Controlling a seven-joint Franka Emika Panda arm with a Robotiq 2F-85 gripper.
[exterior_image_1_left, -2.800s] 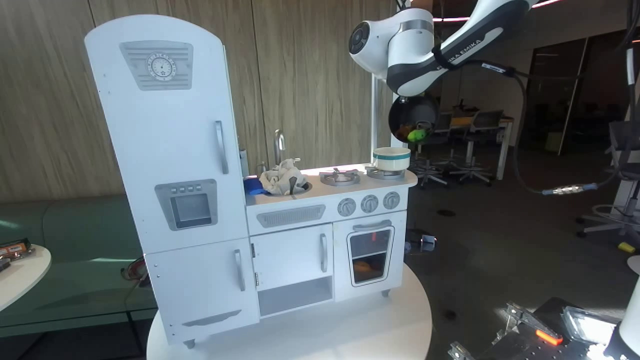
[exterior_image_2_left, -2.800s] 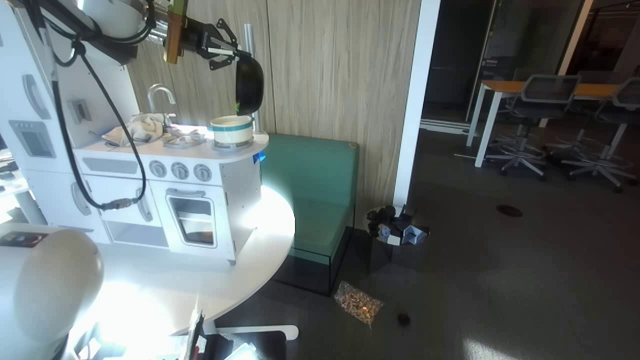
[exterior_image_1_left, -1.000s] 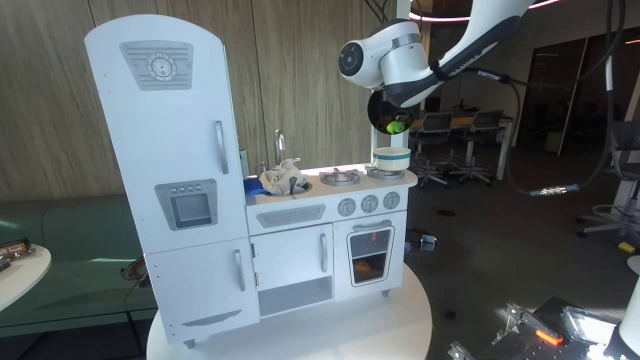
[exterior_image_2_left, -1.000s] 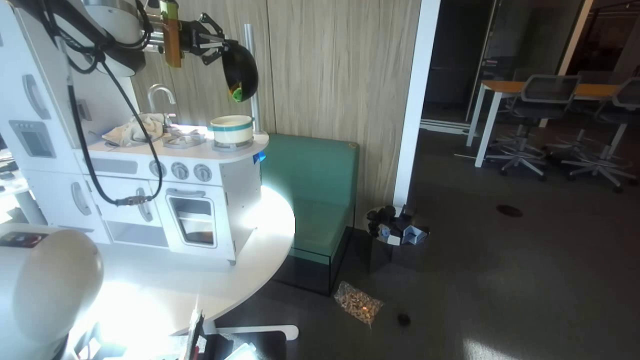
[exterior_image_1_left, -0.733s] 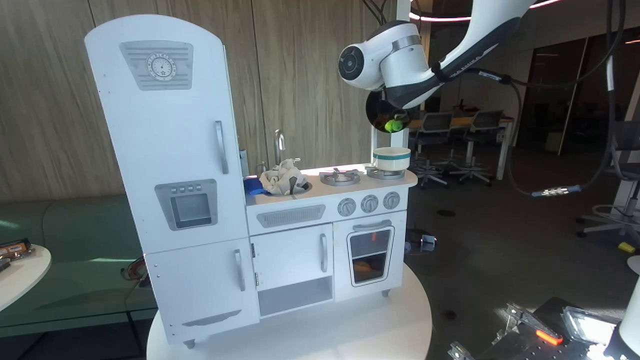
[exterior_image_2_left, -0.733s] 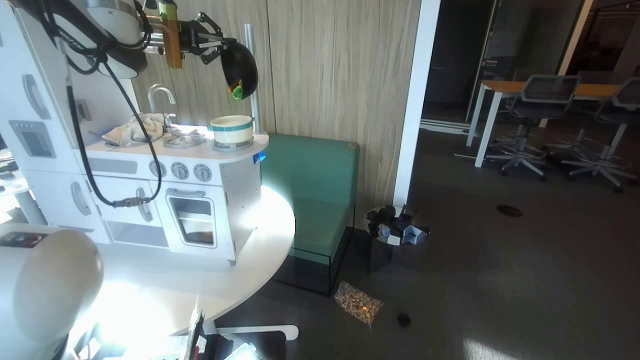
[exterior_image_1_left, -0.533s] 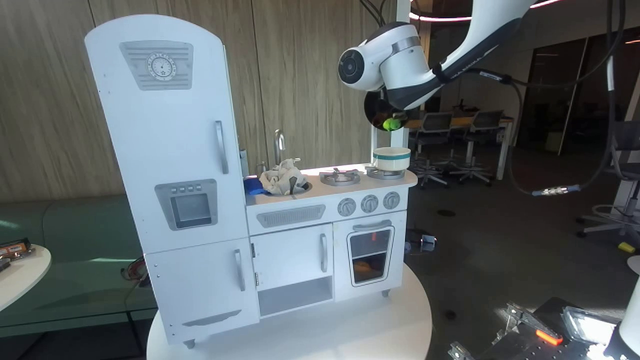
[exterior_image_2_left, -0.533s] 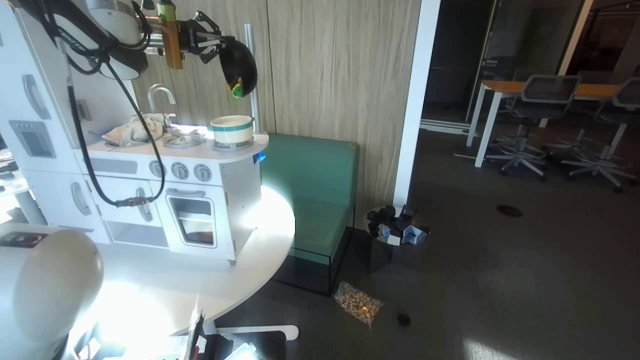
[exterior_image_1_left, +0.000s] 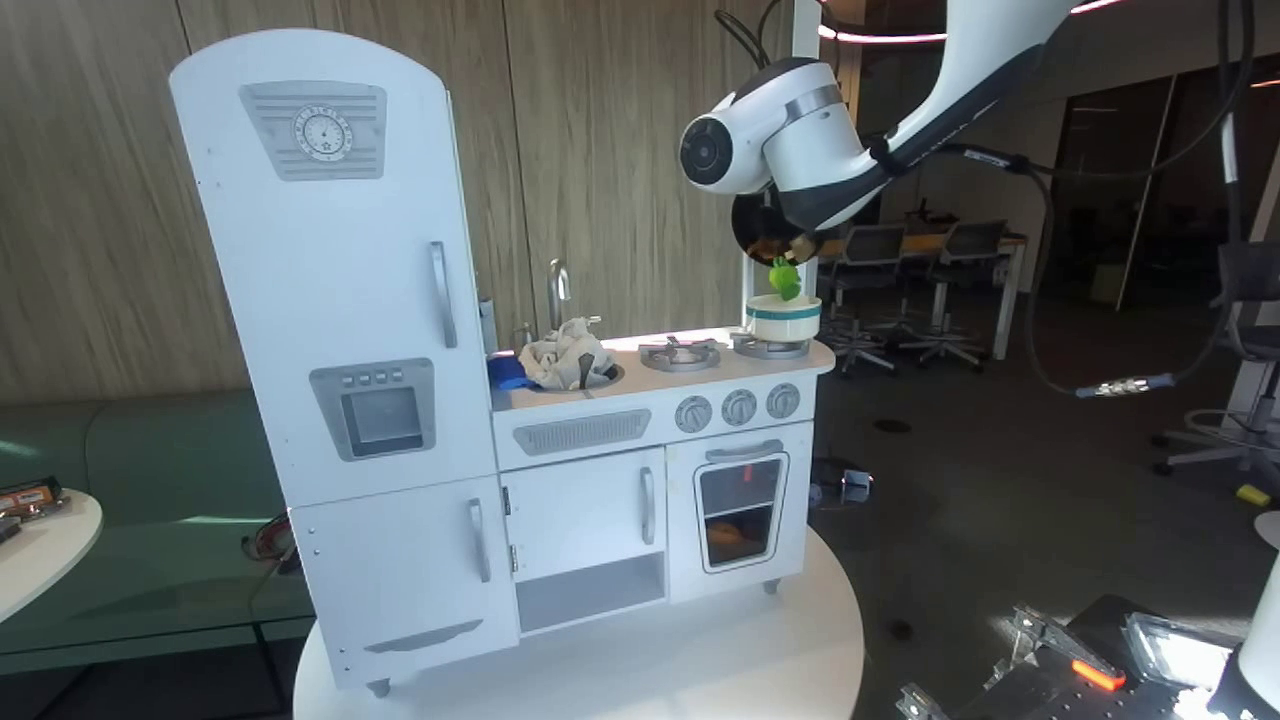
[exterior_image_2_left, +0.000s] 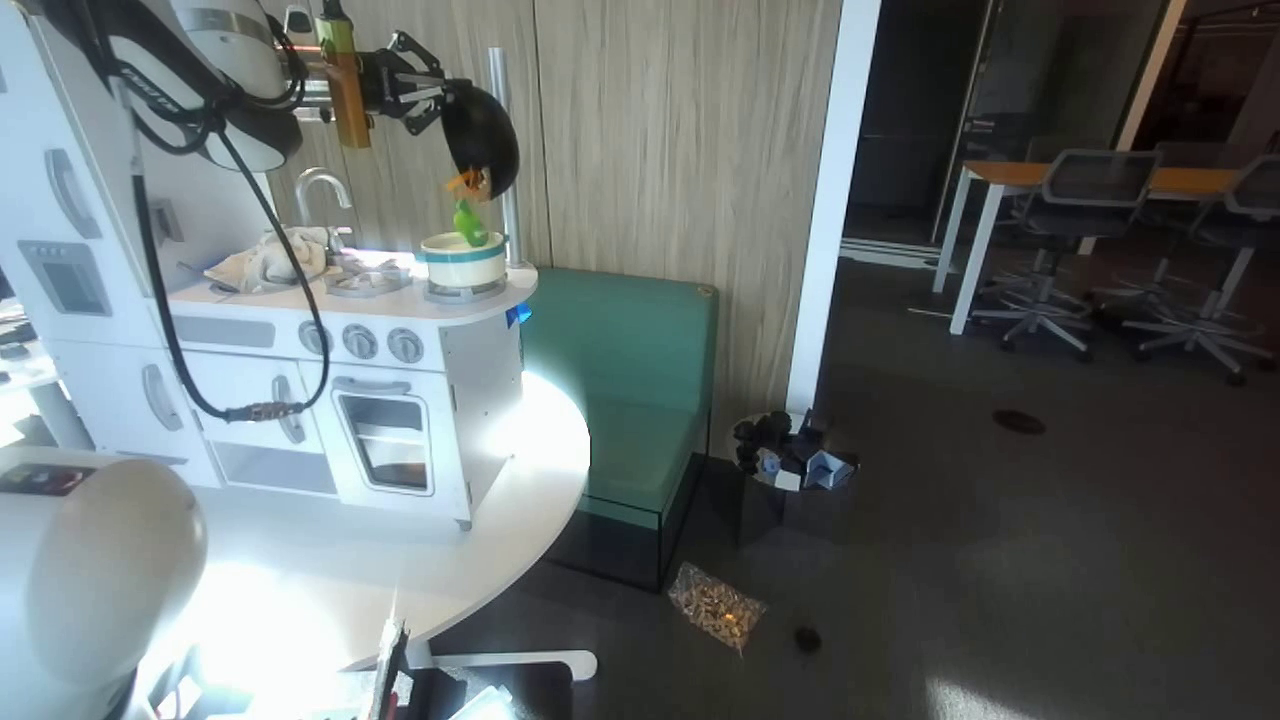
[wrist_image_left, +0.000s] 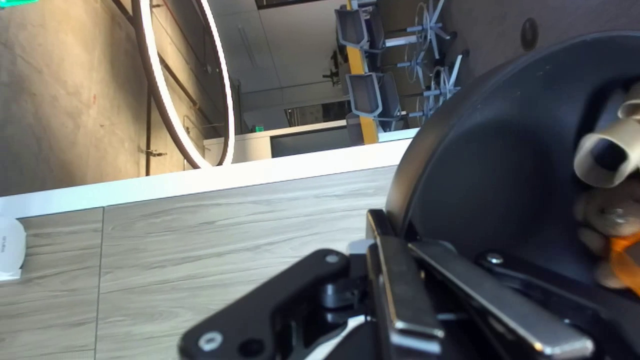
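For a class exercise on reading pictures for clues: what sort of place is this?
Probably an office or lab space used for robotics: there is a robot arm, a toy kitchen and, in the background, wheeled chairs.

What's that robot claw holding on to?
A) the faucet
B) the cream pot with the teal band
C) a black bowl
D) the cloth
C: the gripper pinches the black bowl by its rim, as an exterior view and the wrist view show.

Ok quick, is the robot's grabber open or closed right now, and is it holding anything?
Gripper: closed, holding the black bowl by its rim.
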